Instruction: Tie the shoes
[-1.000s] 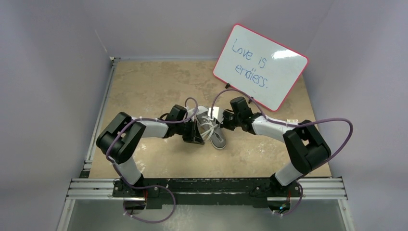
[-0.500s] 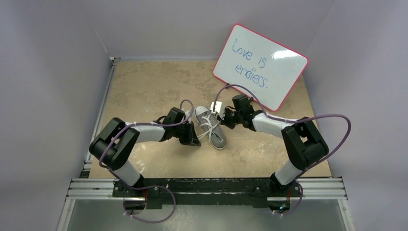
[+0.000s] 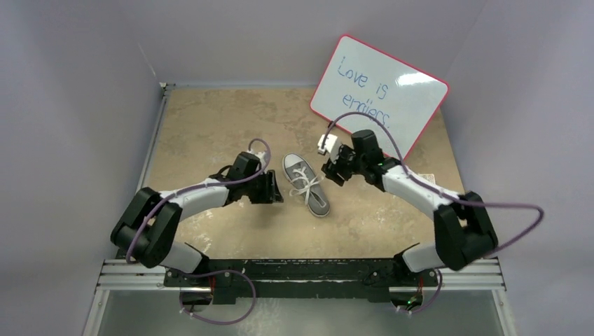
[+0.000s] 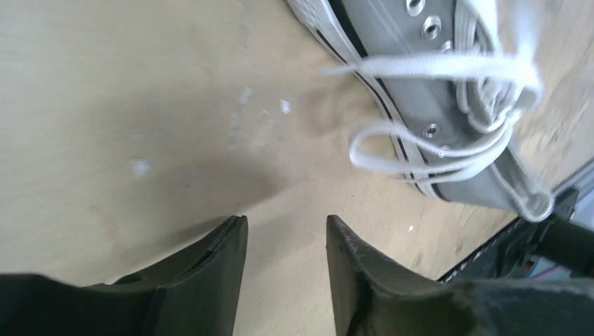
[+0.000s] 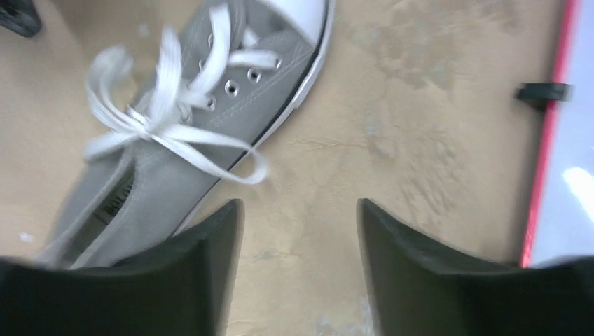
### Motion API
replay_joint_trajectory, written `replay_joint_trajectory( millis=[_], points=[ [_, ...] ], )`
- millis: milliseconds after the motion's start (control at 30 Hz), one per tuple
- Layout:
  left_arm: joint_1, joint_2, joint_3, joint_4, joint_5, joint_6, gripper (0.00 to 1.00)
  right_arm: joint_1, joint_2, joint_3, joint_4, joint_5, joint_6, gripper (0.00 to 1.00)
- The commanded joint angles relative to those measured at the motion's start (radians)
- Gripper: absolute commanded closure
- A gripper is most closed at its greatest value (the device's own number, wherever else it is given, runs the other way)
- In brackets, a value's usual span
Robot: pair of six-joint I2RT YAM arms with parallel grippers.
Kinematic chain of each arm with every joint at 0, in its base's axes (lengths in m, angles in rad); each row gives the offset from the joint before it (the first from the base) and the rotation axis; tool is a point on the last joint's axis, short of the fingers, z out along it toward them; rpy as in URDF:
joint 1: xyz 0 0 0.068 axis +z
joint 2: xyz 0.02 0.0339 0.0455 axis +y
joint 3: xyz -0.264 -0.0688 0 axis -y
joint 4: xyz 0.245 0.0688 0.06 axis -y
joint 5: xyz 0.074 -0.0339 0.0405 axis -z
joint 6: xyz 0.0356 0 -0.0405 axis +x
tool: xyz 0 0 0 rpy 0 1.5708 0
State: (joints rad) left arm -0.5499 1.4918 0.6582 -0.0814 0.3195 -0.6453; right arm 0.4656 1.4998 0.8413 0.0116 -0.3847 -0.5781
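Observation:
A small grey canvas shoe with a white toe cap and sole lies on the tan table, toe toward the back left. Its white laces sit in a knot with loops over the tongue, also seen in the right wrist view and the left wrist view. My left gripper hovers just left of the shoe, open and empty. My right gripper hangs just right of the shoe, open with bare table between its fingers.
A whiteboard with a red rim and blue writing leans at the back right, its edge close to the right gripper. Purple cables loop off both arms. The metal rail runs along the near edge.
Both grippers let go of the laces and opened. The left arm drew back to the left and the right arm to the right and up, leaving the laces knotted on the shoe.

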Motion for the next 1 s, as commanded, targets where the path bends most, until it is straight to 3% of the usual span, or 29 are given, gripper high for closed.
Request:
replay_joint_trajectory(
  millis=[0,33,133,200,267,400,533,800,967],
  points=[
    [0.078,-0.152,0.019,-0.043,-0.122,0.037,0.44,-0.008,-0.226,0.013,-0.105,0.039,0.122,0.08],
    [0.095,-0.191,0.022,-0.059,-0.130,0.038,0.40,-0.008,-0.265,0.010,-0.143,0.041,0.125,0.02],
    [0.120,-0.320,0.089,-0.159,-0.200,0.069,0.36,-0.008,-0.359,0.029,-0.221,0.146,0.262,0.01],
    [0.120,-0.404,0.192,-0.270,-0.301,0.096,0.35,-0.008,-0.403,0.078,-0.255,0.368,0.484,0.01],
    [0.120,-0.435,0.349,-0.362,-0.384,0.133,0.33,-0.011,-0.409,0.216,-0.440,0.621,0.729,0.01],
    [0.120,-0.392,0.752,-0.536,-0.536,0.178,0.30,-0.018,-0.387,0.543,-0.799,0.782,0.817,0.01],
    [0.120,-0.369,1.026,-0.586,-0.577,0.214,0.28,-0.019,-0.487,0.681,-0.818,0.782,0.779,0.01],
    [0.120,-0.482,1.067,-0.516,-0.665,0.234,0.28,-0.019,-0.527,0.936,-0.919,0.920,0.831,0.01],
    [0.120,-0.498,1.064,-0.529,-0.689,0.248,0.28,-0.019,-0.543,0.977,-0.953,0.901,0.848,0.01]
  ],
)
